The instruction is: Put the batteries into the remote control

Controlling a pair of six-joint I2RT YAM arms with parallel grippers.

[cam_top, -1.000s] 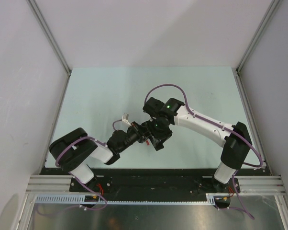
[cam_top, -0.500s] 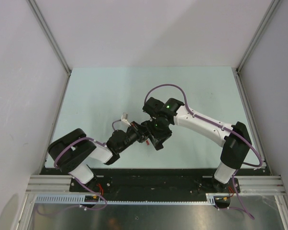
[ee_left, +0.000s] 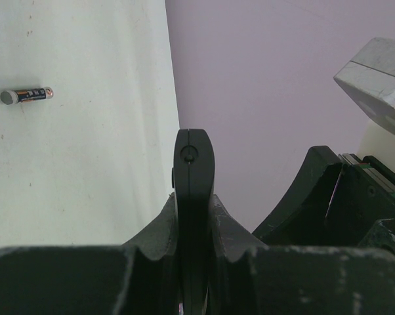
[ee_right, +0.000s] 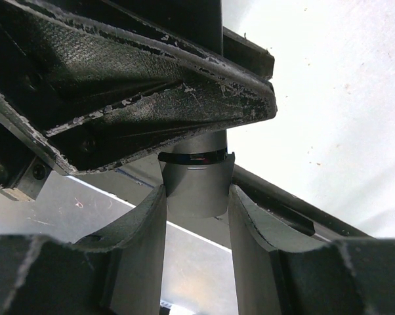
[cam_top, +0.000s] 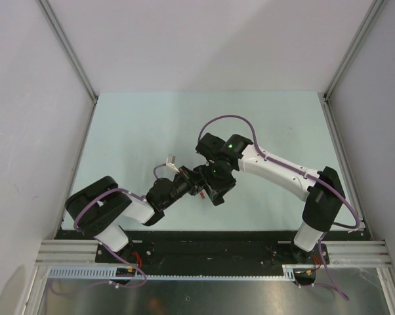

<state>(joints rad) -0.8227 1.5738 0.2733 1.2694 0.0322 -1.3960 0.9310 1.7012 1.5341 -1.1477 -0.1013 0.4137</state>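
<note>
You are still opening the remote's battery cover, with both arms meeting over the middle of the desk (cam_top: 138,131). Your left fingers (ee_left: 151,233) are pressed together on a slim black slab standing edge-on, which looks to be the remote control (ee_left: 194,157). Its battery slot shows in no view. Your right fingers (ee_right: 142,230) are clamped on the grey end of the remote, at its battery (ee_right: 196,177) cover. A battery (ee_left: 27,96) lies loose on the desk, close below both grippers. The next move likely calls for pulling the battery cover off the remote. The loose battery would come after that.
</note>
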